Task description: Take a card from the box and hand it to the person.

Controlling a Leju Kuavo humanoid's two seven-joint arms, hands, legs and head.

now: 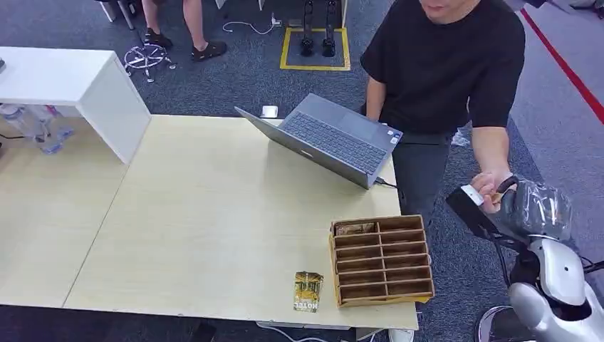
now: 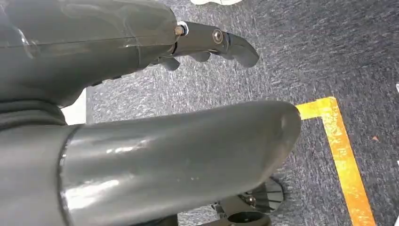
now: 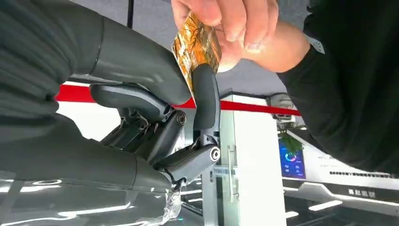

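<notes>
While the right hand (image 3: 155, 108) pinches it, the card (image 3: 197, 47) shows orange-gold print.

Silver right arm (image 1: 552, 285), grey plastic-wrapped right hand (image 1: 530, 208), dark fingers (image 3: 205, 96).

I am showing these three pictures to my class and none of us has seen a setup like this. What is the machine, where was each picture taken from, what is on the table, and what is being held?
The machine is a humanoid robot with two silver arms and many-fingered hands. The wide picture comes from its head, looking down on a pale table. On it lie an open laptop, a brown compartment box and, beside that box, a loose gold card packet. The other two pictures come from cameras at the wrists. The left wrist view shows the left hand holding nothing, above grey carpet with a yellow line. The right wrist view shows the right hand pinching an orange-gold card while a person's hand grips the same card: the handover.
</notes>
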